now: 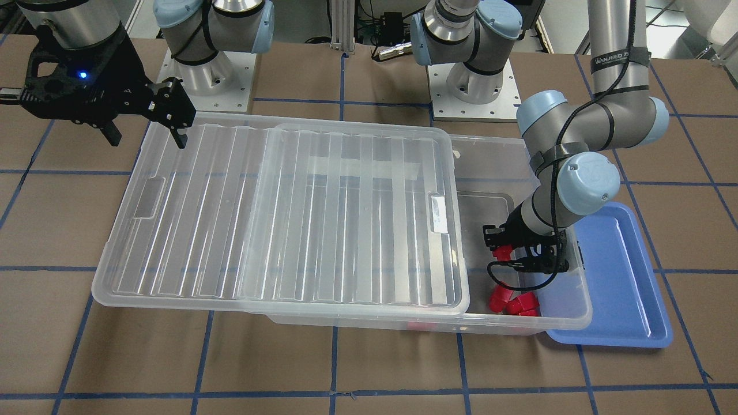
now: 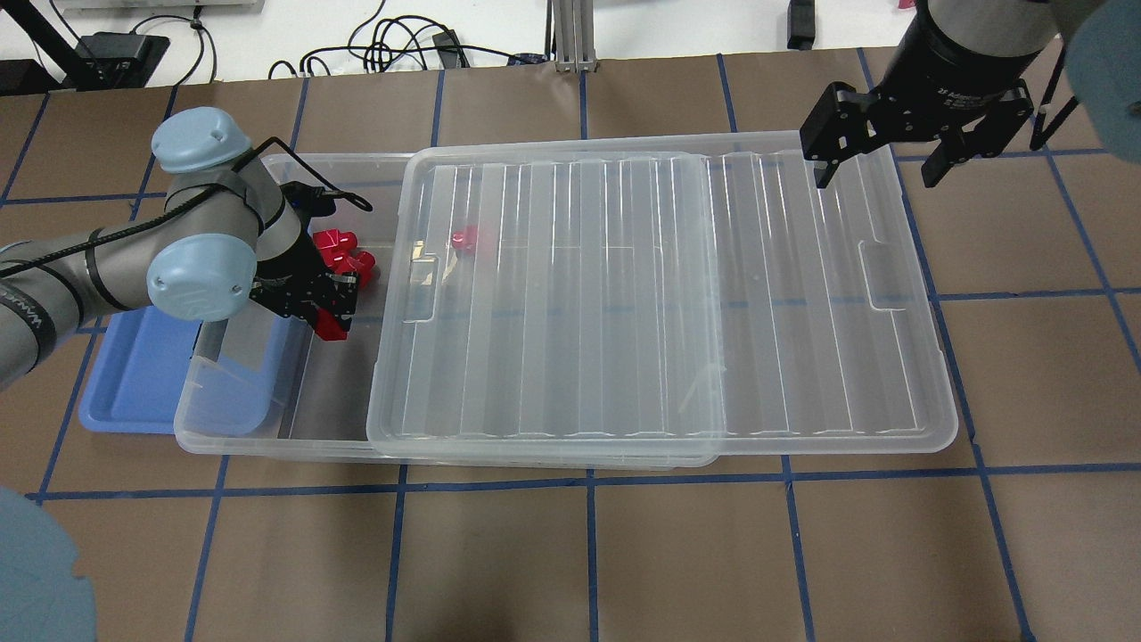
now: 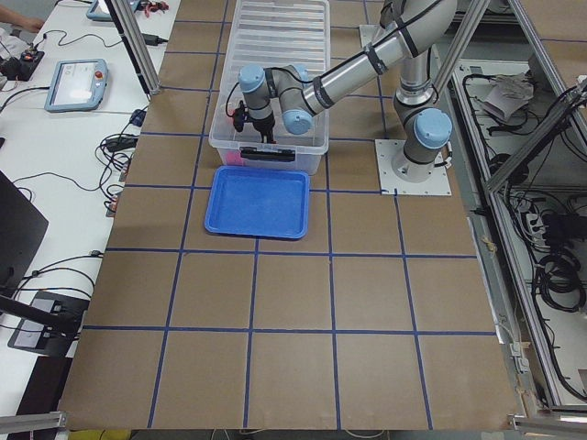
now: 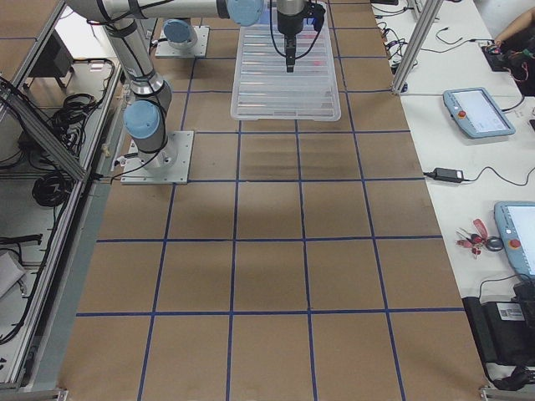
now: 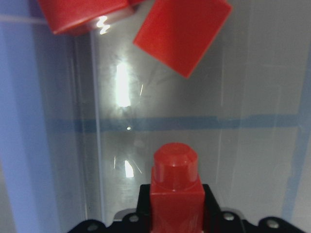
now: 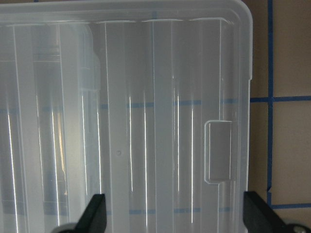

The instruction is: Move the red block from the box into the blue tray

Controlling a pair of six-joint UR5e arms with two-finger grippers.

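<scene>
My left gripper (image 1: 509, 257) reaches into the uncovered end of the clear box (image 1: 578, 300) and is shut on a red block (image 1: 503, 252). The left wrist view shows this block (image 5: 176, 189) clamped between the jaws, stub pointing forward, over the box floor. Loose red blocks (image 1: 515, 302) lie in the box beside it; they also show in the overhead view (image 2: 346, 255). The blue tray (image 1: 625, 276) lies just outside the box's end, empty. My right gripper (image 2: 879, 171) is open and empty, above the lid's far corner.
The ribbed clear lid (image 2: 669, 294) lies slid sideways across the box, covering most of it and overhanging one end. One more red block (image 2: 465, 238) shows through the lid. Brown table with blue tape lines surrounds the box.
</scene>
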